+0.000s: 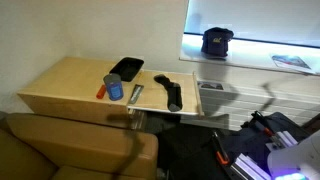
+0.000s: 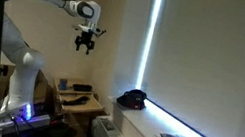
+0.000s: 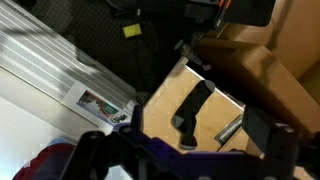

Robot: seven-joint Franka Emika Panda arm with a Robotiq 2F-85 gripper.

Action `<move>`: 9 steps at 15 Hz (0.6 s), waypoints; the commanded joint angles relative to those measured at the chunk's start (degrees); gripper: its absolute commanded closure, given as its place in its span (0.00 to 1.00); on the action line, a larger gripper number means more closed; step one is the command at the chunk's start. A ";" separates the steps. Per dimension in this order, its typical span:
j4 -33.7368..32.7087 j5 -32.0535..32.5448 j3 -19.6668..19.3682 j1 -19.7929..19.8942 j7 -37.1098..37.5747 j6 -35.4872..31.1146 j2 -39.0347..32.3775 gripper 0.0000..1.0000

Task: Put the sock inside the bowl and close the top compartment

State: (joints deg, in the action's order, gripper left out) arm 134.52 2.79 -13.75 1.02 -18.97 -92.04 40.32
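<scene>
The black sock (image 1: 168, 88) lies bent on the light tan cabinet's flat top panel (image 1: 65, 85), near its edge next to the white slatted unit. It also shows in the wrist view (image 3: 193, 108). The small black bowl (image 1: 127, 68) sits empty at the back of the panel, apart from the sock. My gripper (image 2: 86, 42) hangs high in the air, far above the cabinet (image 2: 82, 98). In the wrist view the gripper (image 3: 178, 138) is open and empty, looking down at the sock. I cannot tell how the panel is hinged.
A blue can (image 1: 114, 88), an orange item (image 1: 101, 91) and a dark flat tool (image 1: 137, 95) lie on the panel. A black cap (image 1: 216, 40) and a magazine (image 1: 292, 62) rest on the lit window sill. The white slatted unit (image 1: 215, 96) adjoins the cabinet.
</scene>
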 commanded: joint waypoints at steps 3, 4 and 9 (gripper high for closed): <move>6.05 0.47 0.92 1.54 2.36 -4.97 -3.05 0.00; 9.31 -0.44 1.65 1.53 4.36 -6.52 -2.82 0.00; 24.08 -3.13 7.35 -0.02 13.14 -28.30 -2.88 0.00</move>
State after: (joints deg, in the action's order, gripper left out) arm 150.75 1.76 -10.58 0.99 -10.73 -109.33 36.07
